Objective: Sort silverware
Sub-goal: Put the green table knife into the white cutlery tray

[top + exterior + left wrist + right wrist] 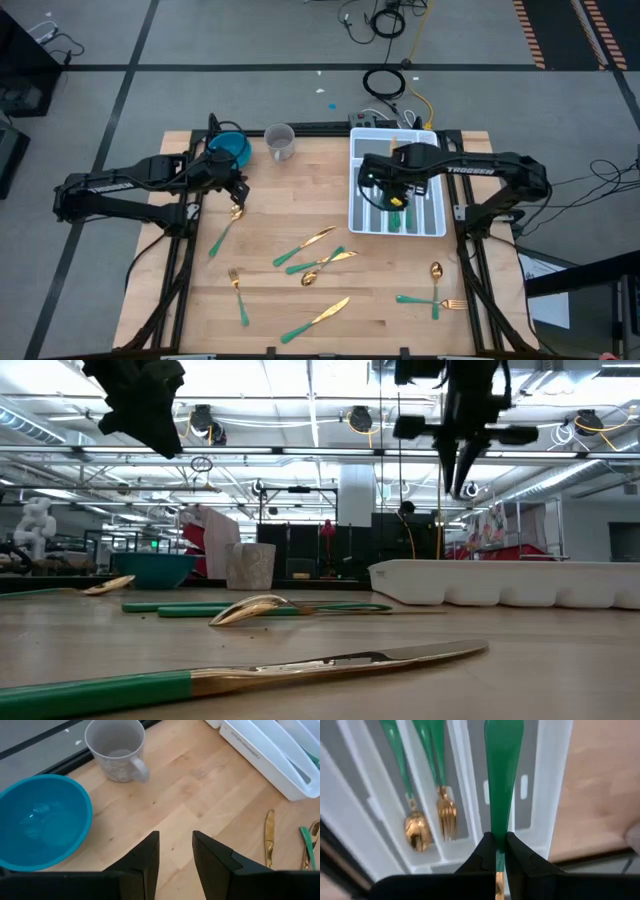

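Several gold-headed pieces of silverware with teal handles lie flat on the wooden table: a spoon (225, 228), knives (305, 247) (315, 320), a fork (238, 292), and a spoon and fork (436, 290) near the right edge. More pieces lie in the white tray, including a spoon (415, 827) and a fork (447, 817). My right gripper (396, 192) (496, 851) hangs over the tray, shut on one teal-handled piece (502, 780). My left gripper (237, 194) (175, 855) is open above bare wood beside the blue bowl. My right gripper pinches the piece between its two fingers where the teal handle meets the gold neck (496, 845). It comes from above, pointing down. The handle runs on past the fingertips toward the tray, lifted clear of it. The gold end (496, 890) runs back between the fingers and is mostly hidden.
A blue bowl (40, 820) and a grey mug (117, 750) stand at the table's far left. The white divided tray (436, 215) sits at the far right. Black frame rails border the table. Open wood lies between the bowl and the tray.
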